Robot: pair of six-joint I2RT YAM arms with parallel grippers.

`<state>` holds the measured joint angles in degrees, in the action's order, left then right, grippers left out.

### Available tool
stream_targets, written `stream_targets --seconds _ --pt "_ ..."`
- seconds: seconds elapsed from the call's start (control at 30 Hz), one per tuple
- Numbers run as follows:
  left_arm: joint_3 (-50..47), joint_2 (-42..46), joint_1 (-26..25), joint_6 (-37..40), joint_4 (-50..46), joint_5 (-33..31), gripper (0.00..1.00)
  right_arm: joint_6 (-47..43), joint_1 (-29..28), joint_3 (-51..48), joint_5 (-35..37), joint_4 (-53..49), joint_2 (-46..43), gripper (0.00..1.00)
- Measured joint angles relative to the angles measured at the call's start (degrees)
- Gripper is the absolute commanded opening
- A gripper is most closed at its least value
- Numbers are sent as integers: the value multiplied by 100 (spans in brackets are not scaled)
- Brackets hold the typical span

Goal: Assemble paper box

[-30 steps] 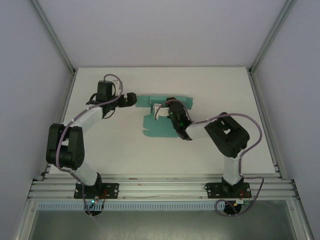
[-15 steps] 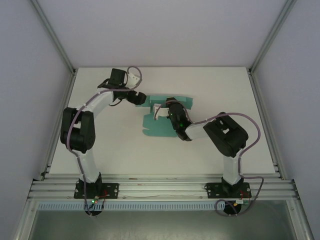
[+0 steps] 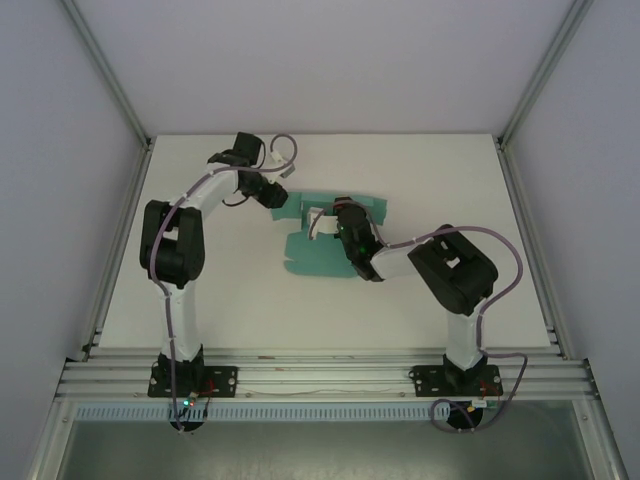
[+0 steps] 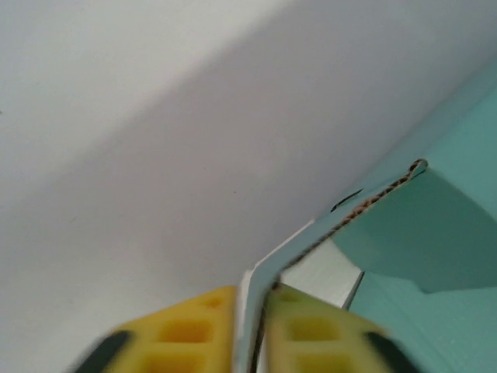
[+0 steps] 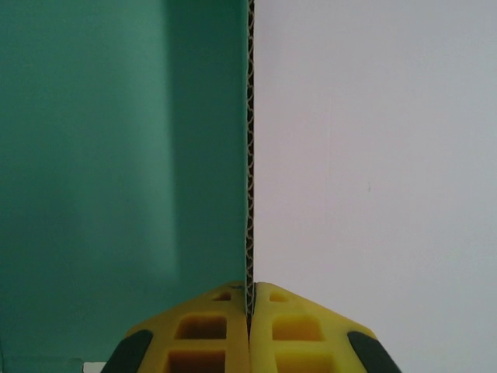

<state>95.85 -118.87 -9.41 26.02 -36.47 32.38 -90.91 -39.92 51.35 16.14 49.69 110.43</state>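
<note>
paper box (image 3: pixel 306 254): you have a partly folded teal sheet with a wall standing up, lying mid-table (image 3: pixel 200 290), slightly nearer the table's far edge.
left gripper (image 3: pixel 279 201): just left of the table's centre line, far half; its yellow fingers (image 4: pixel 194 330) are pinched on a raised card edge of the sheet.
right gripper (image 3: pixel 318 222): at the table's middle; you see it clamped on an upright flap, with the corrugated edge between its pads (image 5: pixel 206 334).

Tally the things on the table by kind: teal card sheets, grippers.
paper box: 1
grippers: 2 (left gripper, right gripper, each shut on the paper box)
total: 3
</note>
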Motion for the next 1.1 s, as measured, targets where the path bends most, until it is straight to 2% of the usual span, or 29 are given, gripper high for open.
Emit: stream_targets --seconds 0.13,0.33,0.47,0.87,1.1 --pt "-129 74 -50 -330 149 -96 0 55 -17 0 17 -83 -46 0" --pt "-852 610 -208 -1196 645 -341 0 188 -50 0 94 -153 -129 0" --pt "-1344 975 -385 -1943 988 -466 0 247 -79 0 219 -188 -160 0" --pt "-2124 1305 -645 -4684 1779 -1047 0 415 -284 0 531 -216 -160 0" --pt "-2385 1633 -918 -5475 1847 -1211 0 573 -317 0 599 -214 -160 0"
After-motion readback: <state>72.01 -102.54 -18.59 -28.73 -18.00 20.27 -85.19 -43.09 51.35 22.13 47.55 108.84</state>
